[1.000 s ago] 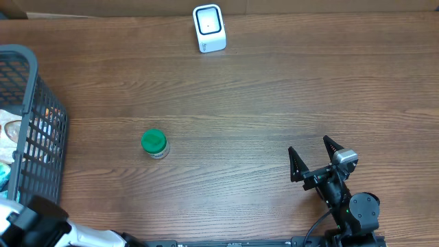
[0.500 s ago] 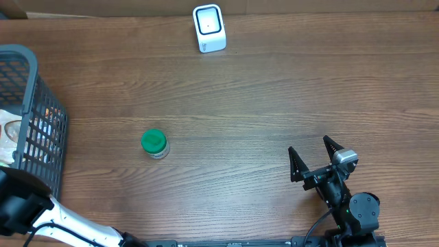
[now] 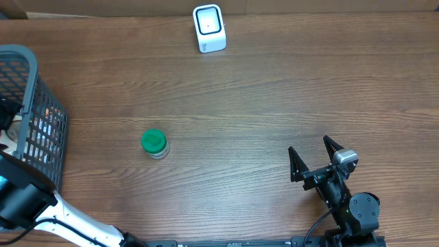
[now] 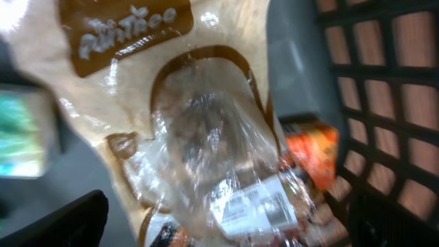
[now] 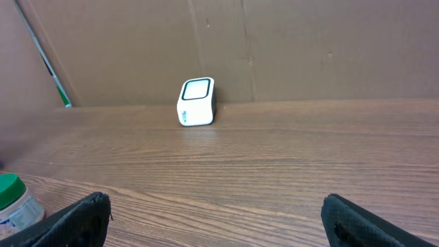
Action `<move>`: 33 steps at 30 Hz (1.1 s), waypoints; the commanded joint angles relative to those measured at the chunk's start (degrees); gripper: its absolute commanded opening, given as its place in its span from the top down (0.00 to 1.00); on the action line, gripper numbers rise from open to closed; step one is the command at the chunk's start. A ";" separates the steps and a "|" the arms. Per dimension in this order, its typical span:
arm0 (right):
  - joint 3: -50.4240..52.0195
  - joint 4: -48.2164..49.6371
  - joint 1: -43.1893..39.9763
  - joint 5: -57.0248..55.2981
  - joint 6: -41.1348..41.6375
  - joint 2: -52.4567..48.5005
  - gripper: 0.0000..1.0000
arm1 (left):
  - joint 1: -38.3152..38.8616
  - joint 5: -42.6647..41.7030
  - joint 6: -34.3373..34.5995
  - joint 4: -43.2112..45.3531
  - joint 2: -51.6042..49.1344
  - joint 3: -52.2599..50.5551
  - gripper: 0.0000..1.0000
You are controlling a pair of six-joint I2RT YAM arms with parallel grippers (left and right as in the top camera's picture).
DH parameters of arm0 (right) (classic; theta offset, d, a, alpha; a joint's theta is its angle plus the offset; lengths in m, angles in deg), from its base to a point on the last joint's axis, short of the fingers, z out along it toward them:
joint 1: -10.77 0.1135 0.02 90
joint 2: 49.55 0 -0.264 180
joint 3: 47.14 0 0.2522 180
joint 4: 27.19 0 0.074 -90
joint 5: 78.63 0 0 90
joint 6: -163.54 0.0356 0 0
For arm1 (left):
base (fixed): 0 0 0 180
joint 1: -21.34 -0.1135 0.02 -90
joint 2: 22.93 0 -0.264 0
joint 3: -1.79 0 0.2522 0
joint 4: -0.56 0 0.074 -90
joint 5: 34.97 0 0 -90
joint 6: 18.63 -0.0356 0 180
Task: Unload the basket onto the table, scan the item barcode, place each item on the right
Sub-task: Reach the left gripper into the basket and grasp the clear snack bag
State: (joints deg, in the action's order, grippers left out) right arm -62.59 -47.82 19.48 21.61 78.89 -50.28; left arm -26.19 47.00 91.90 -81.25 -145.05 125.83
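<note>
Comparing views, we find the left wrist camera best shows the snack bag (image 4: 199,123), barcode label (image 4: 250,206) at lower centre, lying in the basket (image 3: 48,116); left gripper (image 4: 230,219) spread wide over it, gripping nothing. Right gripper (image 3: 309,145), lower right overhead, gapes empty.

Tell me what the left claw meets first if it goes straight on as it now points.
Most likely the beige snack bag with the clear window, lying in the basket; depth is unclear.
</note>
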 commanded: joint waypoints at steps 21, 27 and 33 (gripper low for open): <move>-0.07 0.33 0.33 0.11 -0.22 0.57 0.00 | 3.30 11.41 4.66 17.31 -0.39 -22.69 0.39; -0.07 0.33 0.33 0.11 -0.22 0.57 0.00 | 3.30 11.37 4.09 16.65 -0.39 -22.69 0.51; -0.07 0.33 0.33 0.11 -0.22 0.57 0.00 | 3.30 10.99 4.11 15.52 -0.33 -21.84 0.61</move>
State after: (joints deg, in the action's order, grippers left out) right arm -62.59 -47.82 19.48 21.63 78.87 -50.28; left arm -22.60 54.89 97.19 -63.55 -142.43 106.51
